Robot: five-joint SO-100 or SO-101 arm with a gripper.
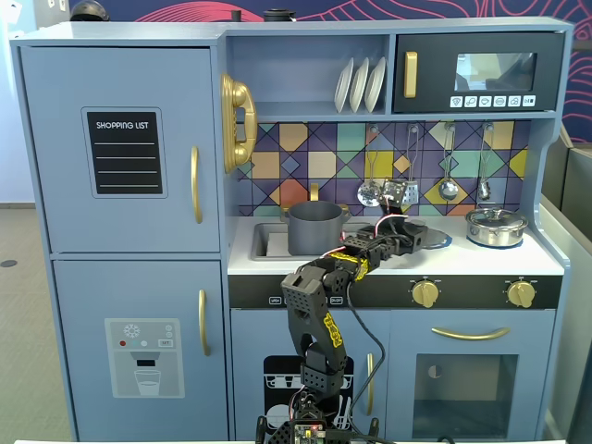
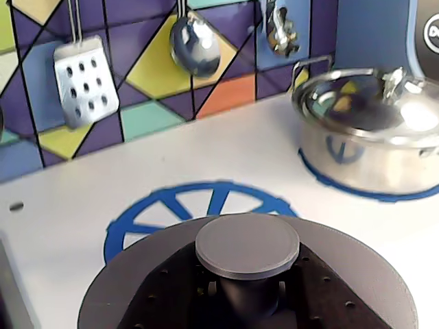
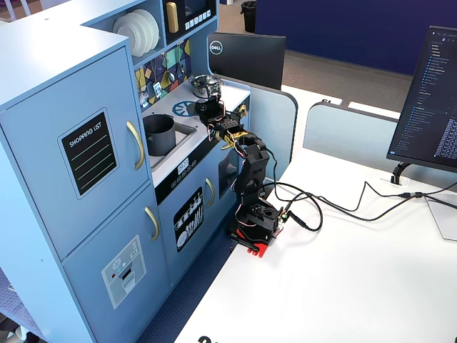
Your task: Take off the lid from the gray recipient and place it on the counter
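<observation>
In the wrist view the dark gray lid fills the bottom. My gripper is shut on the stem under its round knob, with black fingers on both sides. The lid sits low over the blue printed burner on the white counter; I cannot tell whether it touches. The gray pot stands uncovered in the sink, left of my gripper in a fixed view. In the other fixed view the pot is left of the gripper.
A shiny silver pot with its lid stands on the right burner, close to the right of the lid. A slotted spatula and ladle hang on the backsplash behind. The sink edge lies at the left.
</observation>
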